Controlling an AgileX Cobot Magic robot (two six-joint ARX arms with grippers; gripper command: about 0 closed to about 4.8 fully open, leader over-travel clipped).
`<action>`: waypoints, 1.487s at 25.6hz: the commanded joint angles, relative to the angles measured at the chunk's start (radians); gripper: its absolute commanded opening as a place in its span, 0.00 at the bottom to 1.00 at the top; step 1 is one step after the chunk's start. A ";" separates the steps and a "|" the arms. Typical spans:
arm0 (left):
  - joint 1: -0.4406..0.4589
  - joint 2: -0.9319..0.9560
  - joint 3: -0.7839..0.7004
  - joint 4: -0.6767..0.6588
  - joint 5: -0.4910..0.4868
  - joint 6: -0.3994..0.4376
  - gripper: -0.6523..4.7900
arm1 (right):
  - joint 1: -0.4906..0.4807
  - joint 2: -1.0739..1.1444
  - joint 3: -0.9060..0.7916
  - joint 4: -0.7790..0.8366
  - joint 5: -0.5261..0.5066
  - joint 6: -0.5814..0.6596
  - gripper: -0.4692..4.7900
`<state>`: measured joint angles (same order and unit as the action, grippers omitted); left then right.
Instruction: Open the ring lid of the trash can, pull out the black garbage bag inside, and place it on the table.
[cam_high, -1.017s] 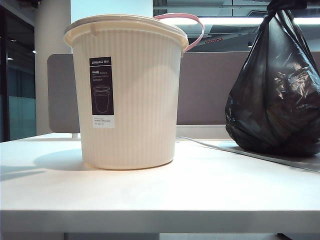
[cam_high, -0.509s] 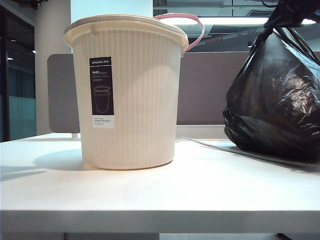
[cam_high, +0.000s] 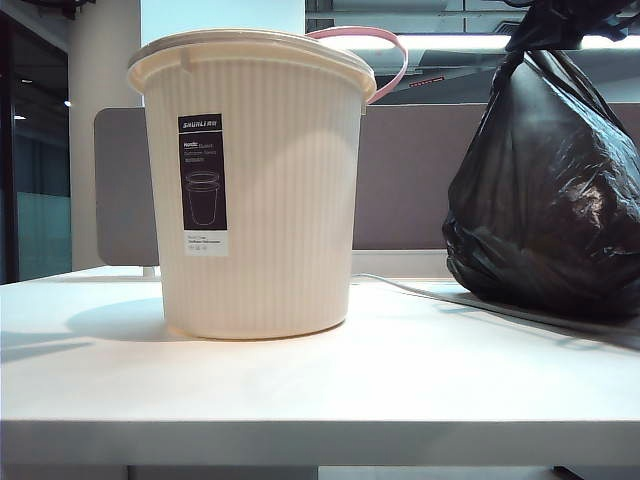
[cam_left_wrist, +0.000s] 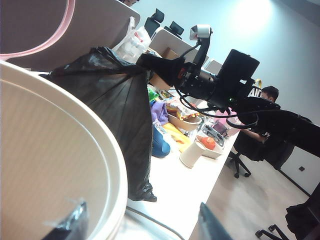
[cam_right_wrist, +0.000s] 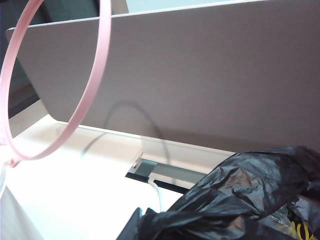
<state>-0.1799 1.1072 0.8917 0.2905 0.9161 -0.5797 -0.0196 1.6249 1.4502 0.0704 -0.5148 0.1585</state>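
On the left of the white table (cam_high: 300, 385): cream ribbed trash can (cam_high: 255, 190), upright, label facing forward. Behind its rim, tipped up and back: pink ring lid (cam_high: 385, 50). Left hand (cam_left_wrist: 140, 222) poised at the can's rim, fingers apart, nothing between them. Over to the right, well apart from the can: black garbage bag (cam_high: 545, 190), out of the can, its bottom at the table. Clamped together on the bag's gathered neck, seen from the left wrist: right hand (cam_left_wrist: 147, 62).
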 joint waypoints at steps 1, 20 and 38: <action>-0.002 -0.003 0.003 0.010 0.005 0.003 0.63 | 0.003 -0.026 -0.038 0.034 0.013 -0.002 0.08; -0.045 -0.003 0.003 -0.006 0.005 0.004 0.63 | -0.003 -0.167 -0.179 0.011 0.045 -0.006 0.51; -0.045 -0.003 0.003 -0.059 0.017 -0.003 0.63 | 0.000 -0.428 -0.179 -0.547 0.228 0.049 0.58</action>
<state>-0.2256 1.1072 0.8917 0.2306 0.9199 -0.5808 -0.0204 1.2156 1.2667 -0.4637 -0.2897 0.1974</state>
